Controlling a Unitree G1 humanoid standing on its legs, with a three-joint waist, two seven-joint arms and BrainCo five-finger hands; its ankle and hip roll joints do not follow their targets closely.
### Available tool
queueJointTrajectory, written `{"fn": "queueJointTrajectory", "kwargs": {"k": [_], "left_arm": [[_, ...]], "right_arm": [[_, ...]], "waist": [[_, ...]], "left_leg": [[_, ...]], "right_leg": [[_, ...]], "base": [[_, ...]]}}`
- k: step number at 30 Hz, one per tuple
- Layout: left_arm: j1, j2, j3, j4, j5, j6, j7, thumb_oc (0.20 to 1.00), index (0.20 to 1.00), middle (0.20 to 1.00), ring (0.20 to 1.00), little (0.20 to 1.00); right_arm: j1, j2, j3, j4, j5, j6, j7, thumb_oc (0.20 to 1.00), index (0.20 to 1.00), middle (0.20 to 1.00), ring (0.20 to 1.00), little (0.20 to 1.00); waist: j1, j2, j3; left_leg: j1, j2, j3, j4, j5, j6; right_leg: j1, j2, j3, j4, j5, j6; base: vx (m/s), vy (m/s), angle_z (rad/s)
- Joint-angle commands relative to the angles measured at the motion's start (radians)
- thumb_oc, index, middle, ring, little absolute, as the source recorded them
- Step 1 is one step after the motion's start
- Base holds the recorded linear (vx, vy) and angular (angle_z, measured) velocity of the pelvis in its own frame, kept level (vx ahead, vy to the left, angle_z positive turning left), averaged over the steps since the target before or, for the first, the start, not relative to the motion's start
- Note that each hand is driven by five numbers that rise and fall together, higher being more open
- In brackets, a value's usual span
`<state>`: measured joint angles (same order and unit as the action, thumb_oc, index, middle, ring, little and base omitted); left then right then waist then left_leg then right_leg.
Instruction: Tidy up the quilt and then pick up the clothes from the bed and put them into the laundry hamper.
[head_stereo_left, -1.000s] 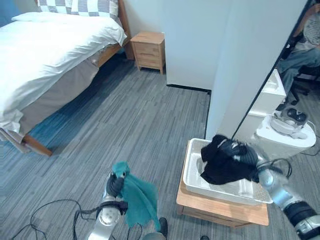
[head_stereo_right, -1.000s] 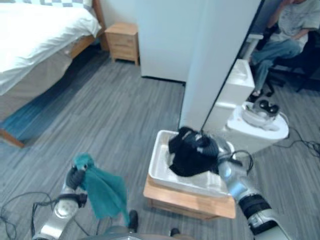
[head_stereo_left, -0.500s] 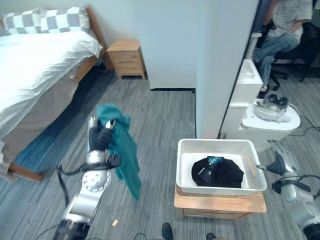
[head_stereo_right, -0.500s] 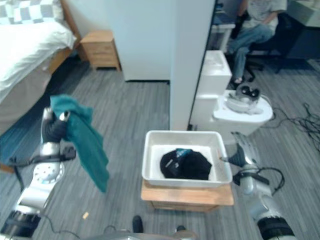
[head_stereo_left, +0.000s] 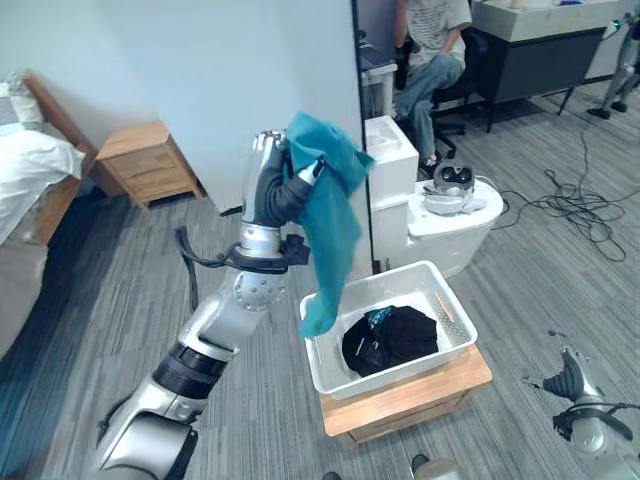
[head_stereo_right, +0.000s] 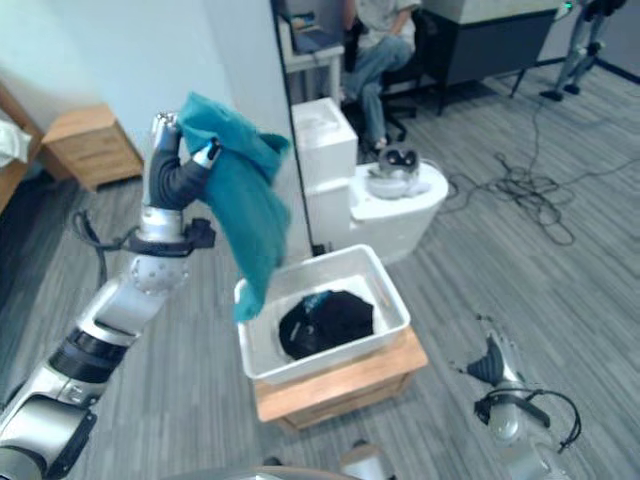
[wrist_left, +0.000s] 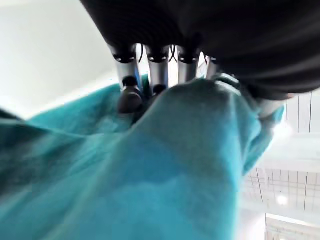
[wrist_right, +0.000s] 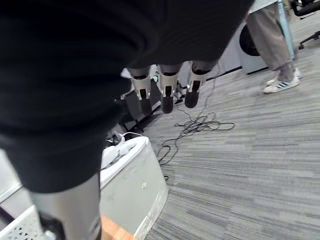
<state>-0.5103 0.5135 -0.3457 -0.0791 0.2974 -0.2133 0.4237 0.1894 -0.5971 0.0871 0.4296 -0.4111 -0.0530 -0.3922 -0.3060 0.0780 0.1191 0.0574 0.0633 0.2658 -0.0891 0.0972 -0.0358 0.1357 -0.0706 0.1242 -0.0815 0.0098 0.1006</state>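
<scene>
In the left eye view, the left hand (head_stereo_left: 275, 190) is raised in the upper middle of the frame, its fingers curled tight around a teal garment (head_stereo_left: 330, 215). The cloth hangs down from the grip, and its lower end dangles over the far left corner of the white laundry hamper (head_stereo_left: 455, 335). A black garment (head_stereo_left: 392, 338) lies inside the hamper, which sits on a low wooden stand (head_stereo_left: 420, 392) at lower centre. The right hand (head_stereo_left: 570, 378) is low in the bottom right corner, holding nothing. A wooden nightstand (head_stereo_left: 148, 162) stands at the left, and the bed (head_stereo_left: 30, 170) shows at the far left edge. A seated person (head_stereo_left: 430, 50) is at the top.

In the left wrist view, teal cloth bunches against the curled fingers (wrist_left: 131, 95).

In the right wrist view, the right hand's fingers (wrist_right: 167, 97) hang straight and apart over grey floor (wrist_right: 240, 165).
</scene>
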Motion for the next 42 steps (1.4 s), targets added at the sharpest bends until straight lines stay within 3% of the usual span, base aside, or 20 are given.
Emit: {"fn": "queueJointTrajectory", "kwargs": {"k": [1,6,9,10,12,13,14,15,18,20,26,30,35,36,40,42], "left_arm": [[-0.118,-0.041,0.013,0.066,-0.002,-0.018,0.012,0.2,0.2,0.2,0.2,0.2],[-0.064,-0.117,-0.03,0.075,-0.077,-0.023,-0.031,0.2,0.2,0.2,0.2,0.2],[-0.04,-0.134,-0.07,0.149,-0.083,0.001,-0.056,0.2,0.2,0.2,0.2,0.2],[-0.033,-0.154,-0.101,0.225,-0.151,0.03,-0.12,0.2,0.2,0.2,0.2,0.2],[-0.03,-0.17,-0.105,0.287,-0.189,0.043,-0.141,0.426,0.426,0.426,0.426,0.426],[-0.03,-0.17,-0.105,0.287,-0.189,0.043,-0.141,0.602,0.602,0.602,0.602,0.602],[-0.022,-0.198,-0.107,0.433,-0.215,0.066,-0.142,1.0,1.0,1.0,1.0,1.0],[-0.03,-0.224,-0.107,0.583,-0.237,0.097,-0.133,1.0,1.0,1.0,1.0,1.0],[-0.051,-0.234,-0.089,0.661,-0.285,0.096,-0.134,1.0,1.0,1.0,1.0,1.0],[-0.058,-0.233,-0.047,0.77,-0.356,0.092,-0.136,1.0,1.0,1.0,1.0,1.0],[0.082,-0.174,0.005,0.645,-0.544,0.027,-0.259,1.0,1.0,1.0,1.0,1.0],[0.237,-0.157,0.077,0.582,-0.633,0.019,-0.305,1.0,1.0,1.0,1.0,1.0],[0.431,-0.148,0.185,0.608,-0.643,0.04,-0.31,1.0,1.0,1.0,1.0,1.0],[0.432,-0.148,0.185,0.607,-0.643,0.04,-0.31,1.0,1.0,1.0,1.0,1.0],[0.478,-0.177,0.241,0.882,-0.532,0.074,-0.26,1.0,1.0,1.0,1.0,1.0],[0.478,-0.182,0.251,0.962,-0.503,0.086,-0.253,1.0,1.0,1.0,1.0,1.0]], "right_arm": [[-0.053,0.013,0.006,0.02,0.038,-0.052,-0.016,1.0,1.0,1.0,1.0,1.0],[-0.064,0.033,0.05,0.07,0.06,-0.048,0.006,1.0,1.0,1.0,1.0,1.0],[-0.084,0.041,0.066,0.099,0.068,-0.039,0.004,1.0,1.0,1.0,1.0,1.0],[-0.1,0.038,0.078,0.101,0.066,-0.026,0.015,1.0,1.0,1.0,1.0,1.0],[-0.107,0.039,0.089,0.106,0.063,-0.018,0.022,1.0,1.0,1.0,1.0,1.0],[-0.107,0.039,0.089,0.106,0.063,-0.018,0.022,1.0,1.0,1.0,1.0,1.0],[-0.101,0.048,0.109,0.107,0.054,-0.01,0.041,1.0,1.0,1.0,1.0,1.0],[-0.108,0.054,0.128,0.11,0.056,-0.005,0.053,1.0,1.0,1.0,1.0,1.0],[-0.127,0.054,0.143,0.098,0.07,-0.003,0.065,1.0,1.0,1.0,1.0,1.0],[-0.129,0.055,0.15,0.093,0.098,-0.009,0.084,1.0,1.0,1.0,1.0,1.0],[-0.102,0.041,0.139,0.098,0.073,-0.003,0.121,1.0,1.0,1.0,1.0,1.0],[-0.077,0.059,0.138,0.102,0.069,-0.005,0.142,1.0,1.0,1.0,1.0,1.0],[-0.095,0.106,0.165,0.228,0.057,0.014,0.176,1.0,1.0,1.0,1.0,1.0],[-0.096,0.107,0.166,0.23,0.057,0.013,0.175,1.0,1.0,1.0,1.0,1.0],[-0.169,0.184,0.189,0.477,0.118,0.041,0.191,1.0,1.0,1.0,1.0,1.0],[-0.187,0.205,0.188,0.546,0.136,0.049,0.192,1.0,1.0,1.0,1.0,1.0]], "waist": [[0.031,-0.049,-0.008],[0.041,-0.063,0.001],[0.05,-0.068,0.013],[0.051,-0.065,0.028],[0.048,-0.06,0.03],[0.048,-0.059,0.03],[0.032,-0.047,0.034],[0.011,-0.03,0.047],[-0.011,-0.006,0.066],[-0.048,0.043,0.08],[-0.053,0.08,0.076],[-0.014,0.066,0.07],[0.078,0.012,0.047],[0.077,0.011,0.047],[0.139,-0.029,0.029],[0.147,-0.036,0.027]], "left_leg": [[0.13,0.072,0.023,0.002,-0.126,-0.074],[0.12,0.076,0.015,0.002,-0.121,-0.076],[0.1,0.077,0.01,0.002,-0.118,-0.076],[0.084,0.077,0.01,0.002,-0.112,-0.076],[0.079,0.077,0.012,0.002,-0.111,-0.076],[0.079,0.077,0.013,0.002,-0.111,-0.076],[0.078,0.077,0.024,0.002,-0.109,-0.077],[0.073,0.073,0.036,0.002,-0.107,-0.078],[0.054,0.067,0.049,0.002,-0.104,-0.078],[0.039,0.052,0.079,0.002,-0.101,-0.076],[0.067,0.051,0.08,0.002,-0.106,-0.077],[0.083,0.055,0.06,0.002,-0.104,-0.079],[0.094,0.063,0.021,0.002,-0.101,-0.077],[0.094,0.062,0.021,0.002,-0.101,-0.077],[0.092,0.065,-0.007,0.002,-0.102,-0.075],[0.093,0.065,-0.012,0.002,-0.102,-0.075]], "right_leg": [[-0.051,-0.03,-0.039,-0.006,-0.026,0.063],[-0.053,-0.026,-0.046,-0.006,-0.026,0.061],[-0.067,-0.022,-0.049,-0.006,-0.023,0.06],[-0.084,-0.023,-0.047,-0.006,-0.017,0.059],[-0.09,-0.023,-0.044,-0.006,-0.016,0.058],[-0.09,-0.023,-0.044,-0.006,-0.016,0.058],[-0.095,-0.024,-0.038,-0.006,-0.015,0.056],[-0.109,-0.027,-0.028,-0.006,-0.011,0.055],[-0.141,-0.03,-0.011,-0.006,0.0,0.059],[-0.172,-0.038,0.017,-0.005,0.007,0.062],[-0.145,-0.042,0.01,-0.006,-0.007,0.056],[-0.116,-0.04,-0.01,-0.006,-0.014,0.047],[-0.076,-0.032,-0.044,-0.006,-0.021,0.037],[-0.075,-0.033,-0.045,-0.006,-0.021,0.037],[-0.055,-0.029,-0.071,-0.006,-0.028,0.031],[-0.051,-0.029,-0.075,-0.006,-0.031,0.03]], "base": [[0.0,-0.013,0.03],[0.0,-0.006,0.01],[-0.05,-0.031,0.01],[-0.06,-0.026,0.03],[-0.03,-0.013,0.01],[0.0,0.0,0.0],[-0.02,0.02,-0.05],[-0.02,0.021,-0.09],[-0.09,0.058,-0.22],[-0.04,0.076,-0.33],[0.03,0.02,-0.08],[0.0,-0.011,0.01],[-0.01,-0.042,0.17],[0.0,-0.019,0.25],[0.0,-0.004,0.29],[0.01,0.02,0.15]]}}
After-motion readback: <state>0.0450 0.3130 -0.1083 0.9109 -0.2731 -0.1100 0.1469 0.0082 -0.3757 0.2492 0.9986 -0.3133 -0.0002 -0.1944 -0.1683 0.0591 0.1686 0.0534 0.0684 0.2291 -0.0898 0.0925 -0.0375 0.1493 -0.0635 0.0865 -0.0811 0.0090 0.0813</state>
